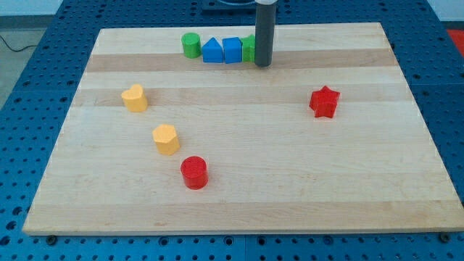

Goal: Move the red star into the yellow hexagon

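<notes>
The red star (pixel 324 101) lies at the view's right, on the wooden board (pixel 290 181). The yellow hexagon (pixel 166 138) lies left of the middle, far from the star. My tip (pixel 262 65) stands near the view's top, in front of a green block (pixel 249 48) that it partly hides. The tip is well above and to the left of the red star and touches neither the star nor the hexagon.
A yellow heart-like block (pixel 134 98) lies at the left. A red cylinder (pixel 194 172) lies just below the hexagon. Along the top stand a green cylinder (pixel 191 45), a blue house-shaped block (pixel 212 51) and a blue cube (pixel 232 50).
</notes>
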### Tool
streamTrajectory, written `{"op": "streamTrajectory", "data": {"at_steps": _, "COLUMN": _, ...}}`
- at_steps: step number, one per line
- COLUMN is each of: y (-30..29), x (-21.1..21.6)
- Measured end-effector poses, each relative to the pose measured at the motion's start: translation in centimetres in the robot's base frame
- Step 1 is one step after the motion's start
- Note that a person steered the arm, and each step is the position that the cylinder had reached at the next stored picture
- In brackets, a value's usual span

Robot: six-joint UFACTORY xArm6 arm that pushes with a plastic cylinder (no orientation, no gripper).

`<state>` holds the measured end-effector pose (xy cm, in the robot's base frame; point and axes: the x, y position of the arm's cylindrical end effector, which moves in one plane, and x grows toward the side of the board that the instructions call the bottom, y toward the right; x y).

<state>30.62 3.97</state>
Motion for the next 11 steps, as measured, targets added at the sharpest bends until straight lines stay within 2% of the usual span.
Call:
{"op": "streamTrajectory", "data": {"at_steps": 2, "y": -0.2, "x": 0.5}}
{"op": "streamTrajectory", "data": {"at_steps": 3, "y": 3.2, "x": 0.8}}
{"op": "streamTrajectory", "data": {"at_steps": 5, "y": 17.8, "x": 4.9}}
{"op": "streamTrajectory", "data": {"at_steps": 6, "y": 16.7, "x": 6.7}}
{"op": "streamTrajectory", "data": {"at_steps": 8, "y": 9.1, "x": 9.1}}
{"op": "streamTrajectory", "data": {"at_steps": 11, "y": 17.1, "x": 11.4}}
